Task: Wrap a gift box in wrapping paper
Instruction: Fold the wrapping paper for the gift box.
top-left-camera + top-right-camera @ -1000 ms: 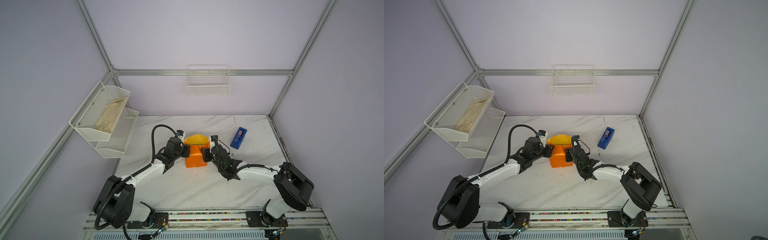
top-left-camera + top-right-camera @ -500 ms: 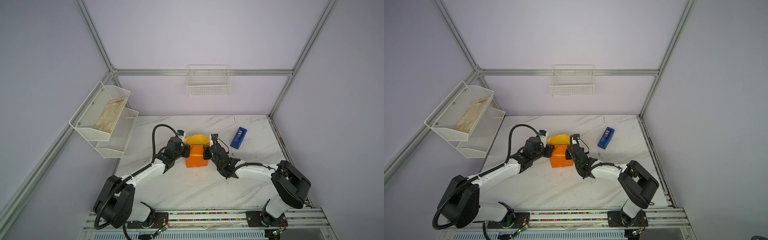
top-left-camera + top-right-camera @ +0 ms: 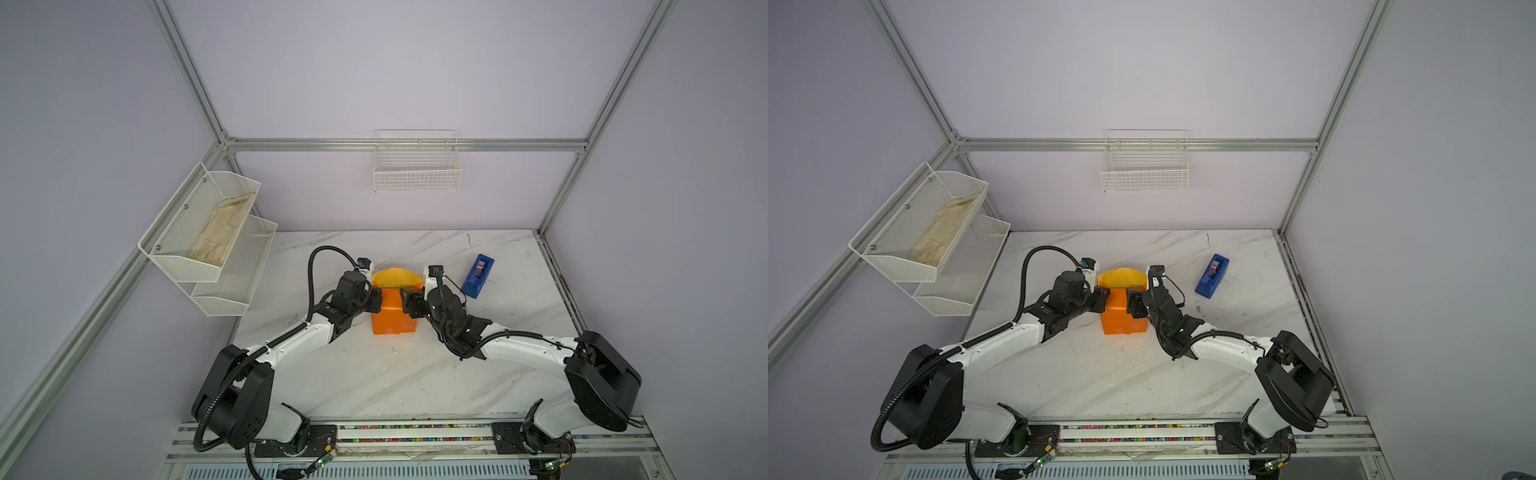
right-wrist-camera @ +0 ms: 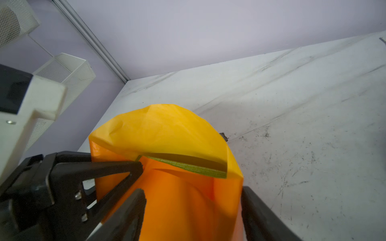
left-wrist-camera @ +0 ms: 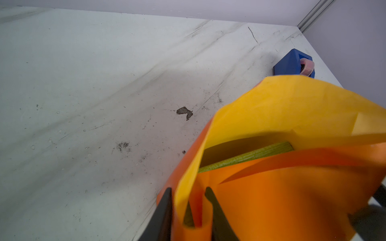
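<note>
My left claw [image 5: 188, 188] is nearly closed, pinching a curled fold of the large yellow-orange wrapping paper [image 5: 282, 198]. The paper, glossy orange on its outer face, is drawn up around the small olive-green matte gift box [image 5: 250, 155], of which only a green edge shows just past that claw's tips, under the raised yellow flap. My right claw [image 4: 193, 189] stands spread wide with one finger on each side of the papered box, and I cannot tell whether either touches it. The bundle sits on the white marbled desk [image 3: 374, 374] between both claws, with a blue tape dispenser [image 3: 478, 276] near the right claw, on its side away from the bundle.
</note>
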